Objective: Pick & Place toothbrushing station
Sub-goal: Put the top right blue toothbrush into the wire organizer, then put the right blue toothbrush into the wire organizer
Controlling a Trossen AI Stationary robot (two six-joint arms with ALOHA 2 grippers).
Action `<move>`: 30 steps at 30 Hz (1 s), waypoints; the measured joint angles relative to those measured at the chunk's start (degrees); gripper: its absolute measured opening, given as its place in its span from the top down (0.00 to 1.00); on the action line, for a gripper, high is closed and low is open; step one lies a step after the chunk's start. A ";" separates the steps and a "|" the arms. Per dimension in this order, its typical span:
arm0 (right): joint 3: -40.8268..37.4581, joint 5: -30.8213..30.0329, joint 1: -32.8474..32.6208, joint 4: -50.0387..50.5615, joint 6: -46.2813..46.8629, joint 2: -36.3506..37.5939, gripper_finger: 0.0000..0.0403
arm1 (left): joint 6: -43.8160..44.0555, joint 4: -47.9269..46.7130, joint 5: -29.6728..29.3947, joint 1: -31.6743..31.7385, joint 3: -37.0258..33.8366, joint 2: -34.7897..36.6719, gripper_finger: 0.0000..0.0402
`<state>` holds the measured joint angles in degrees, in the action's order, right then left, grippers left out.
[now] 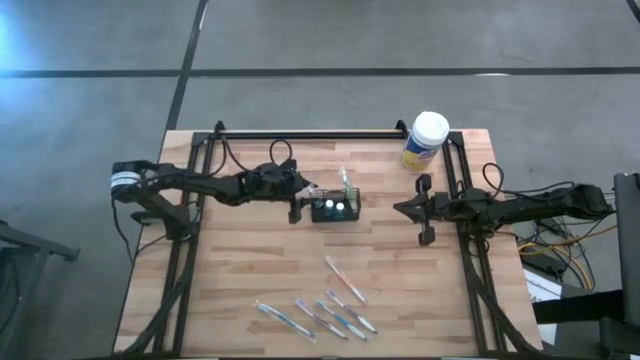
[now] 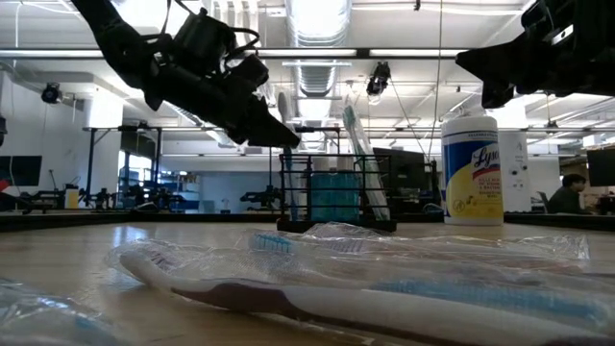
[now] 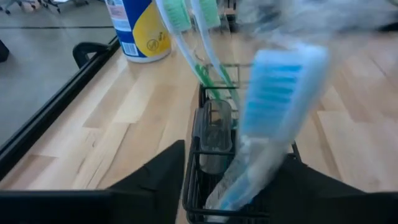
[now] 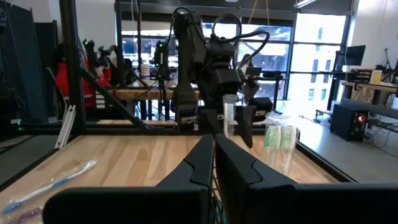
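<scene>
The black wire-mesh caddy (image 1: 335, 208) stands on the table's middle, and it also shows in the low view (image 2: 336, 197). Green toothbrushes (image 3: 205, 62) stand in it, leaning toward the far edge. My left gripper (image 1: 306, 191) is at the caddy's left end, just above its rim (image 3: 211, 158), opening around a blue toothbrush in clear wrap (image 3: 277, 99). My right gripper (image 1: 403, 209) hovers to the caddy's right, shut and empty, its fingers together in the right wrist view (image 4: 214, 162). My left gripper has let go of the wrapped blue toothbrush, which stands in the caddy between the two open fingers (image 3: 168, 180). The fingers slant down from the table's left. The bristled head (image 3: 280, 87) sticks out beyond the fingertips over the caddy, clear of the table. The handle's end is hidden.
A white-lidded, yellow-labelled canister (image 1: 426, 140) stands at the far right. Several wrapped toothbrushes (image 1: 320, 312) lie near the table's near edge, and they fill the foreground of the low view (image 2: 317, 279). Black frame rails (image 1: 300, 133) run along the far edge and both sides.
</scene>
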<state>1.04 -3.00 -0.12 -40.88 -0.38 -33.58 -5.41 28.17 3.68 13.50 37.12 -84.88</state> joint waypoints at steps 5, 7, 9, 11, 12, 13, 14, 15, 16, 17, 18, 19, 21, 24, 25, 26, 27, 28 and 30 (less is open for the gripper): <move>0.00 -0.01 0.00 0.00 -0.02 0.00 0.97 | 1.64 -0.93 0.17 -0.09 0.02 1.77 0.38; 0.02 -0.01 0.01 0.02 -0.02 0.00 0.97 | 2.15 -2.16 0.66 -0.20 0.02 2.95 0.34; 0.02 -0.03 0.01 0.07 -0.02 0.00 0.97 | 2.58 -4.27 0.83 -0.20 0.02 4.82 0.31; 0.02 -0.03 0.02 0.13 -0.04 0.00 0.97 | 2.58 -6.44 0.86 -0.20 0.02 7.28 0.29; 0.02 -0.03 0.02 0.13 -0.04 0.00 0.97 | 2.67 -7.89 0.87 -0.20 0.02 8.69 0.28; 0.02 -0.03 0.00 0.19 -0.02 0.00 0.97 | 2.78 -9.68 0.89 -0.20 0.02 10.17 0.28; 0.02 -0.03 0.01 0.20 -0.02 0.00 0.97 | 2.83 -11.49 0.90 -0.20 0.02 11.74 0.28; 0.02 -0.03 0.00 0.21 -0.03 0.00 0.97 | 2.89 -13.59 0.92 -0.20 0.02 13.48 0.27; 0.02 -0.03 0.01 0.22 -0.03 0.00 0.97 | 2.94 -15.83 0.92 -0.20 0.02 15.30 0.28; 0.02 -0.03 0.01 0.23 -0.03 0.00 0.97 | 2.99 -17.98 0.94 -0.20 0.02 17.25 0.28; 0.02 -0.03 0.02 0.27 -0.02 0.00 0.97 | 3.17 -20.44 0.96 -0.20 0.01 19.19 0.28; 0.02 -0.03 0.02 0.35 -0.04 0.00 0.97 | 3.55 -22.73 0.96 -0.20 -0.12 21.12 0.28; 0.02 -0.03 0.01 0.39 -0.04 0.00 0.97 | 4.41 -25.53 0.96 -0.20 -1.36 25.35 0.28; 0.02 -0.04 0.02 0.41 -0.02 0.01 0.97 | 6.26 -25.31 0.61 -0.20 -5.54 32.43 0.28; 0.02 -0.05 0.02 0.38 -0.02 0.00 0.97 | 7.02 -24.48 0.08 -0.20 -7.53 34.91 0.28; 0.02 -0.05 0.02 0.39 -0.02 0.01 0.97 | 7.62 -23.22 -0.42 -0.20 -9.83 37.44 0.28; 0.02 -0.06 0.02 0.37 0.04 0.01 0.97 | 8.37 -21.67 -0.82 -0.20 -12.35 40.10 0.28; 0.02 -0.07 0.02 0.37 0.15 0.02 0.97 | 9.33 -20.15 -1.14 -0.20 -14.83 42.56 0.28; 0.02 -0.12 0.02 0.23 0.18 0.00 0.97 | 11.25 -17.49 -1.25 -0.17 -19.51 47.24 0.30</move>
<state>1.06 -3.11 -0.10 -40.65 -0.20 -33.58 5.84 10.68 2.44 13.32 17.61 -37.64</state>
